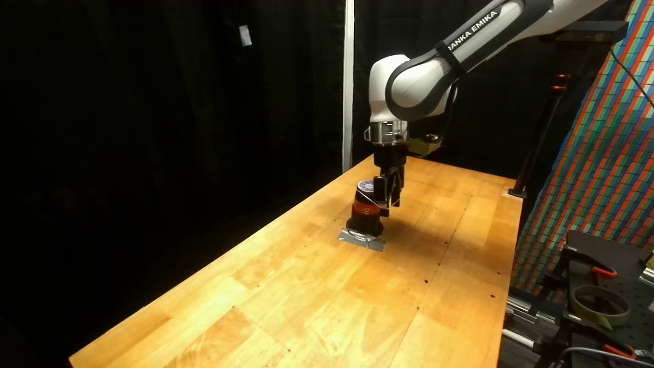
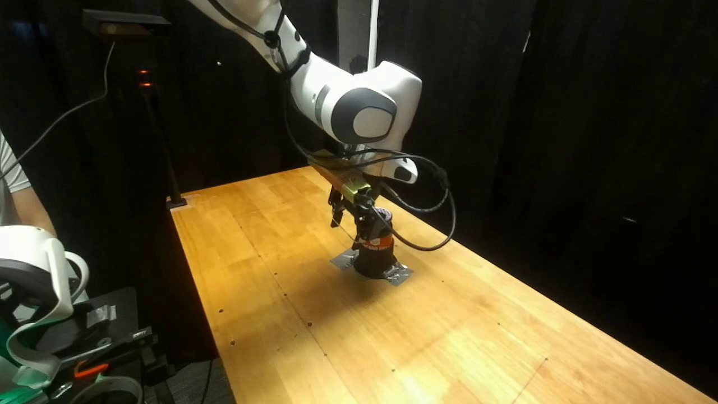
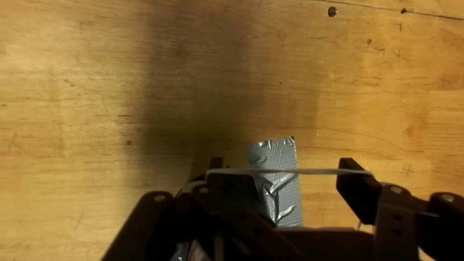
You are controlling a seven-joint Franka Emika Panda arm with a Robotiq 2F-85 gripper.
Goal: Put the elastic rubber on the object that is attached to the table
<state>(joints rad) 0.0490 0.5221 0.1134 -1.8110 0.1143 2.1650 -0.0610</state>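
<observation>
Wooden table (image 1: 327, 317), holed and scratched; black curtain (image 1: 153, 143) alongside, dark post (image 1: 536, 143) at 1 corner; cylinder (image 1: 365, 209) taped down nearer the curtain-side long edge; tool (image 3: 290, 178) beside it, jaws apart, elastic rubber (image 3: 315, 171) stretched between

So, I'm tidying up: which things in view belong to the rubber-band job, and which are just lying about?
For the job:
rubber band, stretched across the open tool
dark cylinder with orange-red middle
grey tape at its base
wooden table

Seemingly just lying about:
tape roll
white headset
</observation>
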